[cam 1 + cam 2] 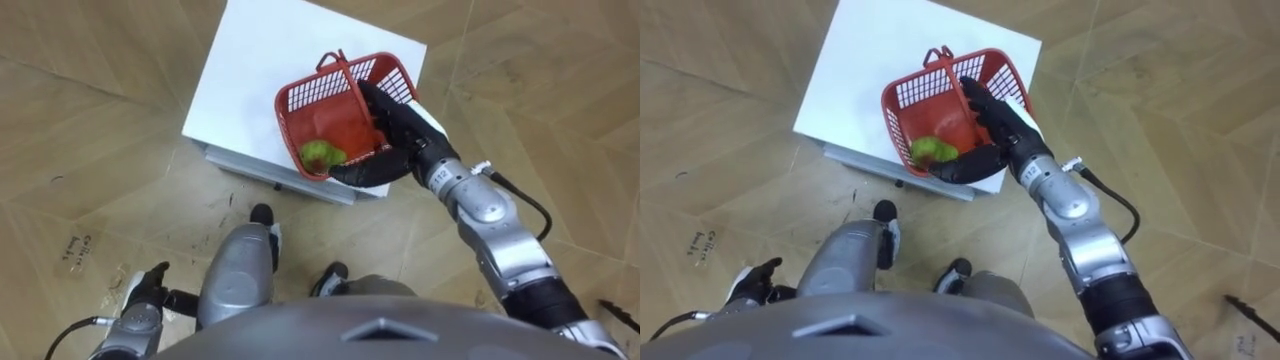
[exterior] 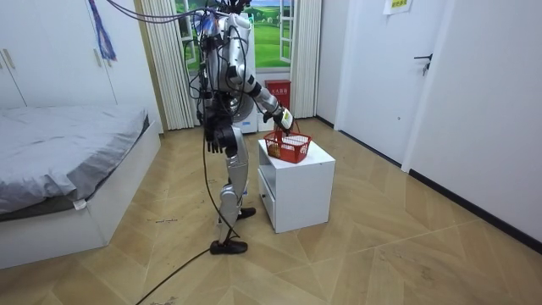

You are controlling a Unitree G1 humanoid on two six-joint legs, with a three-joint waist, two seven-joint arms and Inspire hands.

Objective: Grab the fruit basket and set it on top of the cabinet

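A red plastic fruit basket with an upright handle stands on the white cabinet, near its front right corner. A green fruit lies in the basket's near corner. My right hand reaches over the basket's right side. Its straight fingers lie inside by the handle, and the thumb runs along the outside of the near rim. The room view shows the basket resting on the cabinet while I stand just in front of it. My left hand hangs relaxed at my side.
The cabinet has a drawer front facing me and wooden floor all around. A bed stands at the room view's left. A door and white wall are at its right, with a window and curtains behind me.
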